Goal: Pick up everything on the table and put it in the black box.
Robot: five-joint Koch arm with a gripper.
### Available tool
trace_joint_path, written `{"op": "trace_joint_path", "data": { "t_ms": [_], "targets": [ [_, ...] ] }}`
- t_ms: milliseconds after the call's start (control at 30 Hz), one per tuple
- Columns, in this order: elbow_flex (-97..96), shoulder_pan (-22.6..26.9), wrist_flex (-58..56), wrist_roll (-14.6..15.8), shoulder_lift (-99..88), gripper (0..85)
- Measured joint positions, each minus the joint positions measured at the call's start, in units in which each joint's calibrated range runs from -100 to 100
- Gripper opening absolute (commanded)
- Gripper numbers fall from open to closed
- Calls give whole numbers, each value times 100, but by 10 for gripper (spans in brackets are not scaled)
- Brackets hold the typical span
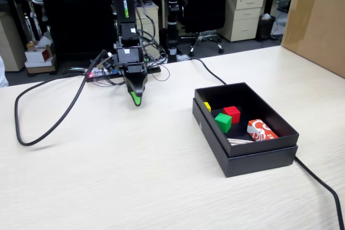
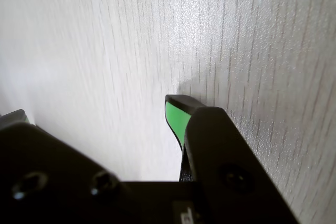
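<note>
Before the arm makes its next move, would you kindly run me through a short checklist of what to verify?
1. Red cube inside the black box: ok.
2. Gripper empty, nothing between the fingers in the wrist view: ok.
3. Gripper open or shut: open; the wrist view shows the fingers apart.
4. Table free of loose items to pick: ok in the fixed view.
5. Thick black cable lying beside the arm: not ok, it could snag.
</note>
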Motion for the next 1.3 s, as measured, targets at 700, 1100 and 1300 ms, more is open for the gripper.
{"op": "trace_joint_path", "data": {
  "t_ms": [700,1100,1300],
  "targets": [
    [-1707,20,2091,-195,-194,500],
    [-1707,20,2091,-200,-194,500],
    [-1707,20,2091,-200,-194,500]
  ]
}}
